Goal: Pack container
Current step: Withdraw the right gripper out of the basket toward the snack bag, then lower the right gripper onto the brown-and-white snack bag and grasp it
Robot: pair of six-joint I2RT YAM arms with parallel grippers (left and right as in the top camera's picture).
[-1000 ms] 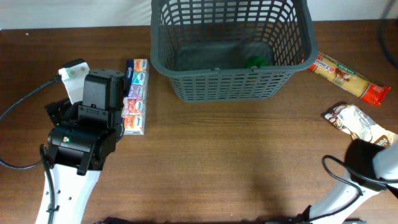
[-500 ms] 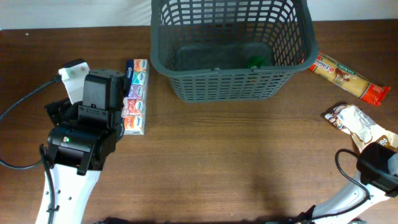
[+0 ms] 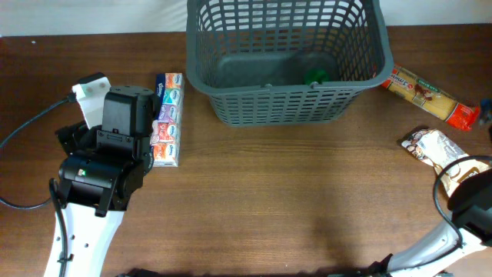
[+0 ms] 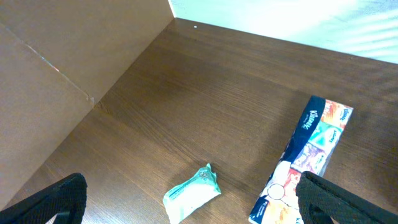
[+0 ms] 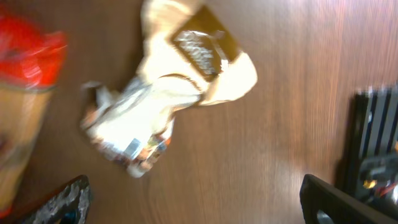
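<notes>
While both hang empty, left gripper (image 4: pixel 189 190) wide, right gripper (image 5: pixel 196 190) wide above snack bag (image 5: pixel 155 106)

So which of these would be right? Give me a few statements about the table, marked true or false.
1. A green item lies inside the basket. True.
2. The strip of tissue packs is in the basket. False: it lies on the table, left of the basket.
3. The pasta packet lies on the table right of the basket. True.
4. The right jaws are clamped on the cream snack bag. False: they stand open and the bag lies free on the table.
</notes>
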